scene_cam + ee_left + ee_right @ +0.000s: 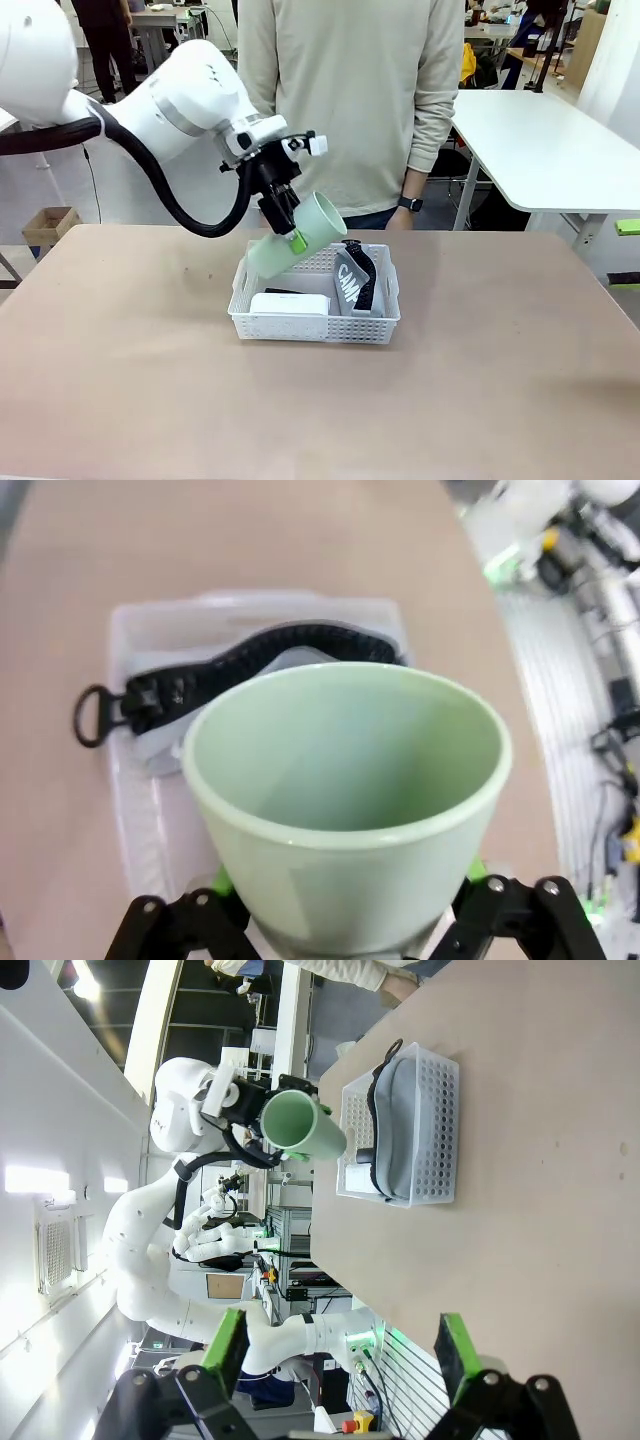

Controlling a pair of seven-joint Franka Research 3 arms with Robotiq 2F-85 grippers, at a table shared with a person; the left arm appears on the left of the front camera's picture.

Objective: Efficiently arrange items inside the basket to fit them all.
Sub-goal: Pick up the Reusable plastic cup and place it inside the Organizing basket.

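My left gripper (291,232) is shut on the pale green cup (300,240), holding it tilted in the air over the left rear of the white perforated basket (312,326). In the left wrist view the cup (345,780) sits between my green-padded fingers, mouth facing the camera, with the basket (128,630) below it. The grey pouch (352,282) with its black zipper (250,660) stands on edge along the basket's right side. A white rounded box (290,303) lies at the basket's front left. My right gripper (340,1350) hangs open over bare table, far from the basket (437,1130) and the cup (300,1128).
A person stands at the far side of the table, right behind the basket, one hand (405,212) with a wristwatch hanging at the table edge. The brown tabletop (500,380) lies bare around the basket. A white table (540,150) stands at the back right.
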